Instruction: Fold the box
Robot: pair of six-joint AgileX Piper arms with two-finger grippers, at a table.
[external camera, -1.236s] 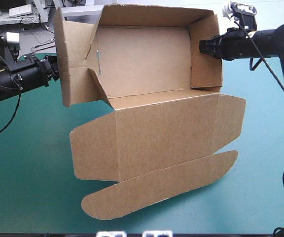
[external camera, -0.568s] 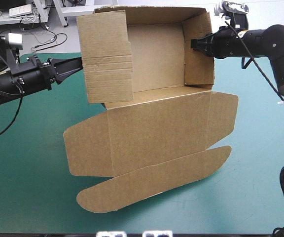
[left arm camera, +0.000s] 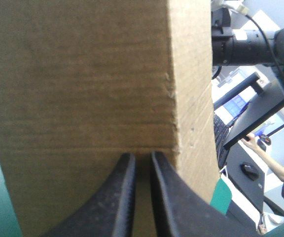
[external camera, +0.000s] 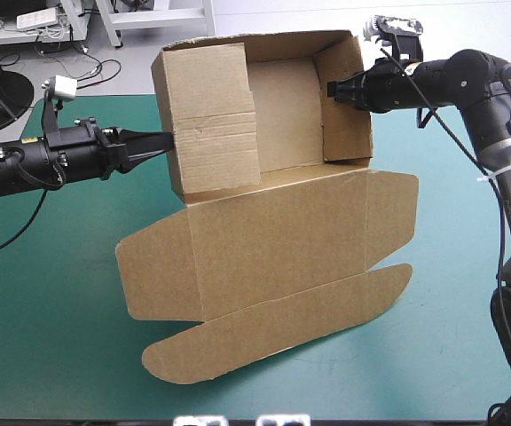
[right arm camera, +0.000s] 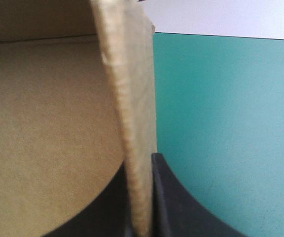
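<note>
- Pinching the right wall of the box, upper centre of frame, the right gripper clamps board.
- Left gripper, all but closed, holding nothing, noses the left flap.
- Wall-raising step; next, I'd guess: tuck that flap inward.

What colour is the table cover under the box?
The cover is plain teal-green, clearest in the high view around the brown box.
</note>
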